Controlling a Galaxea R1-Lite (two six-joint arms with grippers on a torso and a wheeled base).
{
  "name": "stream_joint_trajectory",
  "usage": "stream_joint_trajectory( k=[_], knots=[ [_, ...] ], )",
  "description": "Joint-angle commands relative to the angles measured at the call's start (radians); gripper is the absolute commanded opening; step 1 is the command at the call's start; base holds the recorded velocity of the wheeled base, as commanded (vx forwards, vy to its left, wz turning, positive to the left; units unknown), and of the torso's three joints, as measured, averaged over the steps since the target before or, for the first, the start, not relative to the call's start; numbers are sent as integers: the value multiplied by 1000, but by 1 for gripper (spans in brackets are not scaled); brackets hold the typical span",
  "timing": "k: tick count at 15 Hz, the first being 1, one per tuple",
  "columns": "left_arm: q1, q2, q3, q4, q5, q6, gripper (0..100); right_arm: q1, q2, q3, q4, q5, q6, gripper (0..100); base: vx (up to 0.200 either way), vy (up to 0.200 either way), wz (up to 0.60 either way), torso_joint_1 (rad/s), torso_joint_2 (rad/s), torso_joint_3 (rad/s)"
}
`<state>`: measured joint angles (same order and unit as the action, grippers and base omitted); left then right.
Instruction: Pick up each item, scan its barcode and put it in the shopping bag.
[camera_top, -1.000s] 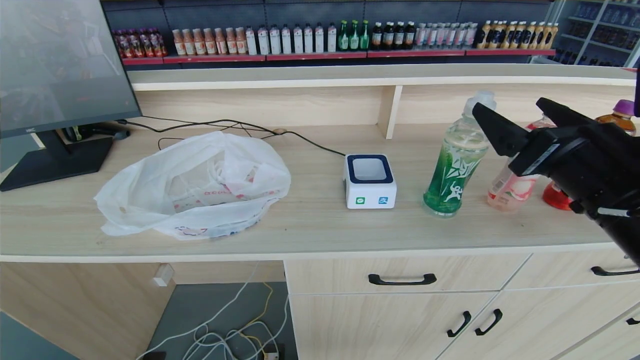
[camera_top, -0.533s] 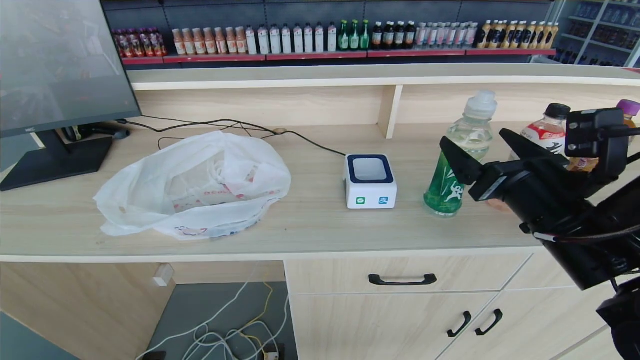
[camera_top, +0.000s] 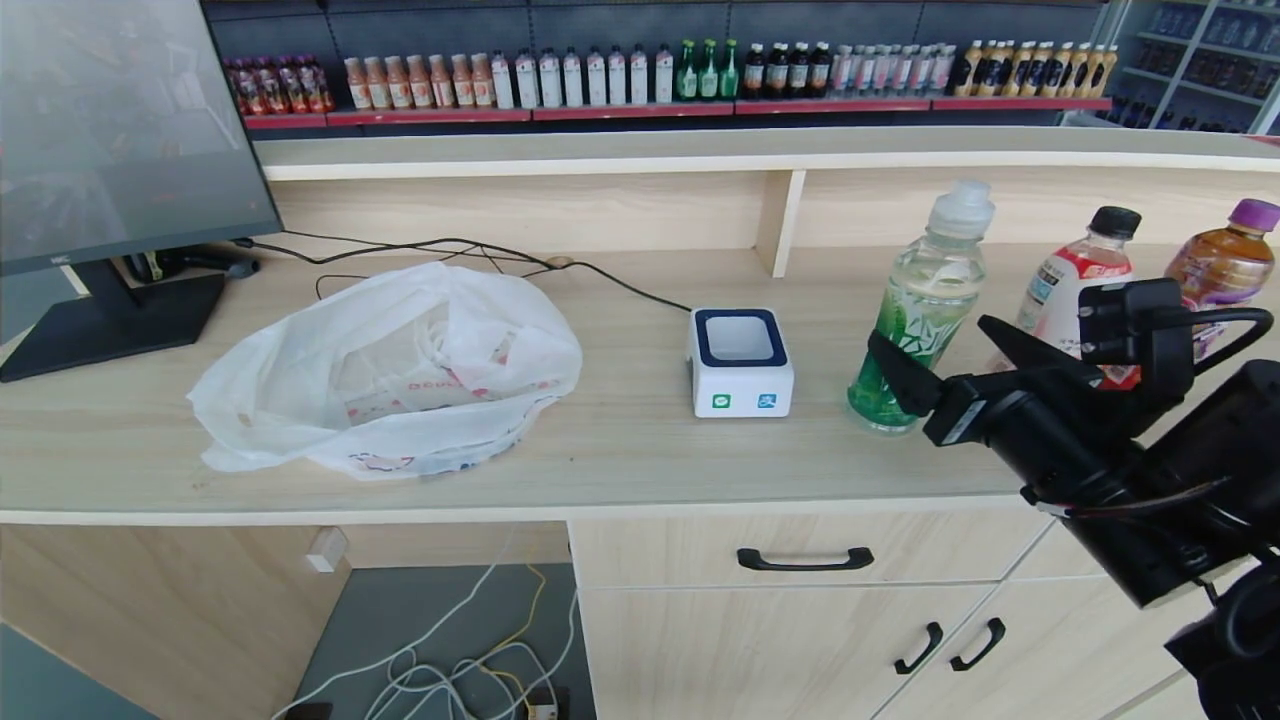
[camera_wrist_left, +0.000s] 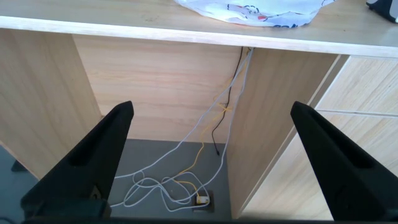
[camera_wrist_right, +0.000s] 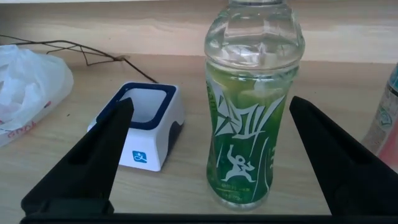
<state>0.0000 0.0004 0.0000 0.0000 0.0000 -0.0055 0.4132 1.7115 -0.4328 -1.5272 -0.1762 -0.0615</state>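
Jaws of the right gripper (camera_top: 927, 335) stand spread and empty, facing the green bottle (camera_top: 925, 290) upright just beyond them on the counter (camera_top: 620, 450), right of the scanner (camera_top: 740, 362) and well apart from the shopping bag (camera_top: 390, 370) at left. Nearly full, it likely feels heavy, its smooth plastic slippery, so the labelled middle looks the safest hold. The left gripper (camera_wrist_left: 211, 106) hangs spread a little above counter height, off the front edge.

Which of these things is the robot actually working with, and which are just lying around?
For the job: green-labelled bottle, black-capped bottle, purple-capped bottle, barcode scanner, shopping bag.
Just lying about: monitor, black cable, shelved bottles behind.
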Motion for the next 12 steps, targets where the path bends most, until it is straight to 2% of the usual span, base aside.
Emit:
stream_joint_trajectory(
  k=[1, 7, 12],
  knots=[
    [0, 0, 0, 0, 0, -1, 100, -4, 39, 5, -1, 0, 0, 100, 0, 0, 0, 0, 0, 0],
    [0, 0, 0, 0, 0, -1, 100, -30, 106, 11, -17, 0, -1, 100, 0, 0, 0, 0, 0, 0],
    [0, 0, 0, 0, 0, -1, 100, -56, 174, -84, -17, 0, -6, 100, 0, 0, 0, 0, 0, 0]
  ],
)
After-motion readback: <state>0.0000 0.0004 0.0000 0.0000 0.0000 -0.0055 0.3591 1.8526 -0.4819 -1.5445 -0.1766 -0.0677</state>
